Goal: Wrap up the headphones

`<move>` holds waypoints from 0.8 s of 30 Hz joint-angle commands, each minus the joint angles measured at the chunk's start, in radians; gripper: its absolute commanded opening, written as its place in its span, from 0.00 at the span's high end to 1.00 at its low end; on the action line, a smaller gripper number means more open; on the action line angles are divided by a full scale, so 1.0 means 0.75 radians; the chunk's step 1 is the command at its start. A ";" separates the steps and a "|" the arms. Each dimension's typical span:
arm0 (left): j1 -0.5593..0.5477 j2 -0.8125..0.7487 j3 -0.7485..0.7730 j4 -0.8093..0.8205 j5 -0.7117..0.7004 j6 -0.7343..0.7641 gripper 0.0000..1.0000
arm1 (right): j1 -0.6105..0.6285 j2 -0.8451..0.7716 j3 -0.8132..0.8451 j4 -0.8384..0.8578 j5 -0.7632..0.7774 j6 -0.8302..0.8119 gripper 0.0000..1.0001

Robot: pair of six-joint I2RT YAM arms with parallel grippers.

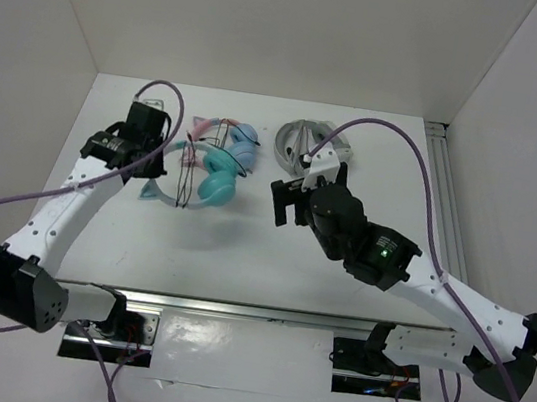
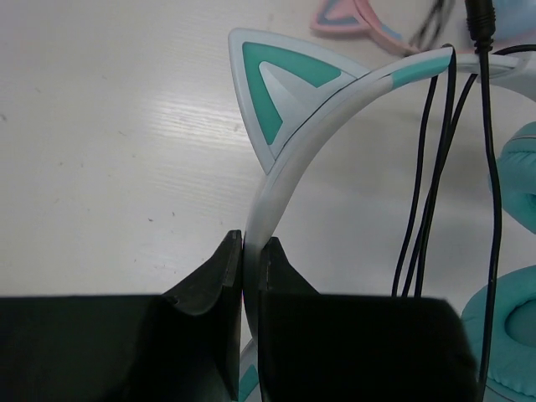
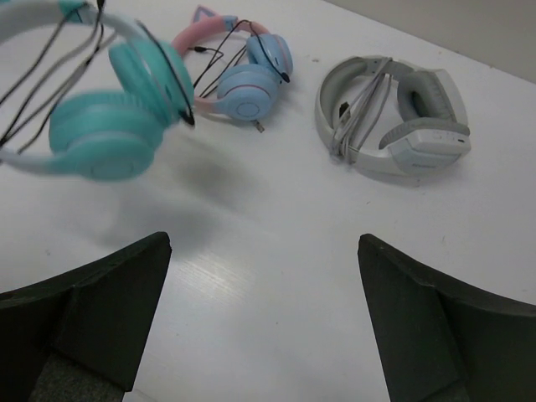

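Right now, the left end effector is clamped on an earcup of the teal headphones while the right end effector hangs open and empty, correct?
Not quite. The left wrist view shows the left end effector clamped on the headband of the teal headphones, not on an earcup. The right end effector does hang open and empty.

Bare table [image 1: 240, 257] lies open along its near edge, while pink-and-blue headphones [image 1: 229, 139] and grey-and-white headphones [image 1: 302, 143] crowd the far edge behind the teal headphones [image 1: 214, 185].

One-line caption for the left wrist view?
Left gripper clamps the headphones by the cat-ear headband, black cable looped across it.
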 commanded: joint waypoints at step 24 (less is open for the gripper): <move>0.695 0.911 0.618 0.406 -0.135 -0.437 1.00 | 0.034 -0.396 -0.249 0.021 -0.318 0.090 0.00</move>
